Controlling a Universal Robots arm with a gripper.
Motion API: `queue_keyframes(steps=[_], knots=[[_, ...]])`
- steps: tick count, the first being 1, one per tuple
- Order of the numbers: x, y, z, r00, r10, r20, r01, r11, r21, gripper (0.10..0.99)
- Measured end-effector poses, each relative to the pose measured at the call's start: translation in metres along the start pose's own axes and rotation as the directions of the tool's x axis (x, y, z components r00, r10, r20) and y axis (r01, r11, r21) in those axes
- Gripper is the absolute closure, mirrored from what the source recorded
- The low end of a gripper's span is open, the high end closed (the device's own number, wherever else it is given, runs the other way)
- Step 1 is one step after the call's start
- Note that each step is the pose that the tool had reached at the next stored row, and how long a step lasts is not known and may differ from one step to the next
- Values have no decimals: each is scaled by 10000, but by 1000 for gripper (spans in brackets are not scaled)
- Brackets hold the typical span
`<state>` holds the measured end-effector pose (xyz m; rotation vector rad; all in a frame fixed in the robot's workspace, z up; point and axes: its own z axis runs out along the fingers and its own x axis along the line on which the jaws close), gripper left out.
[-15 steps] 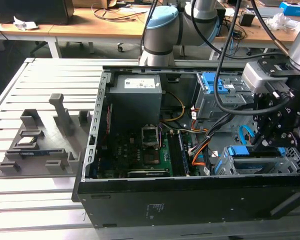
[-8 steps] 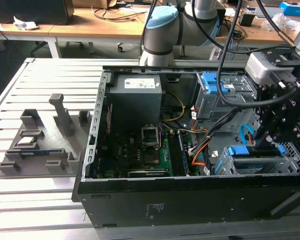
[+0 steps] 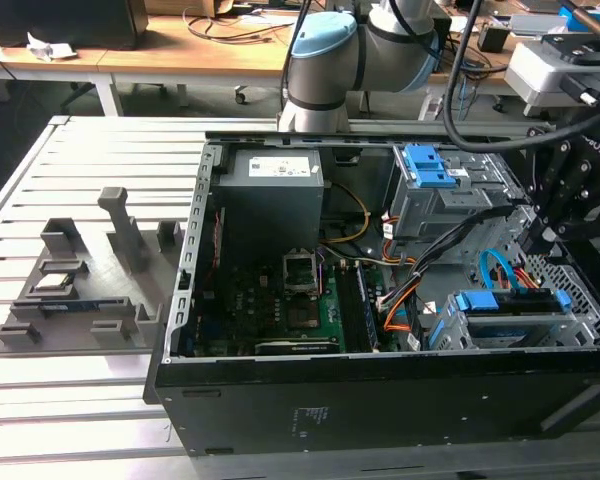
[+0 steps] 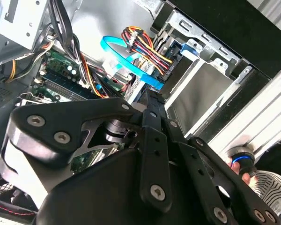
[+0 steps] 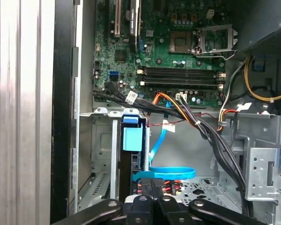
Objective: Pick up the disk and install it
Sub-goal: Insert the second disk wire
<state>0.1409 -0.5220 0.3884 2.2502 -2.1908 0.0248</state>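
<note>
- An open computer case lies on its side on a slatted metal bench, its interior facing up.
- The disk sits in the lower drive cage at the exterior view's right, near the case's front corner; its blue rail runs along the top edge and a blue tab shows at its end.
- In the first wrist view the disk appears as a blue-tabbed slab standing in the grey metal bay, with a black connector at its near end.
- In the second wrist view the disk shows its flat grey face inside the cage, blue plastic at one end.
- The end effector hangs just above the cage, at the exterior view's right; its black linkages crowd the foreground in both wrist views.
- I cannot tell whether its fingers are spread or closed; the tips are hidden.
- A light blue data cable loops just beside the disk's connector end, next to a bundle of red, yellow and black power wires.
- The green motherboard lies further inside the case, with an empty processor socket.
- A second cage with blue latches stands behind the lower cage.
- A grey plastic fixture rests on the bench right beside the case, at the exterior view's left.
</note>
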Motion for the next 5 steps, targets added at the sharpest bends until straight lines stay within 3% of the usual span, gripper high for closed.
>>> queue_keyframes(steps=[5], knots=[[0, 0, -2, 10000, 0, -2, 0, 10000, 0, 980]])
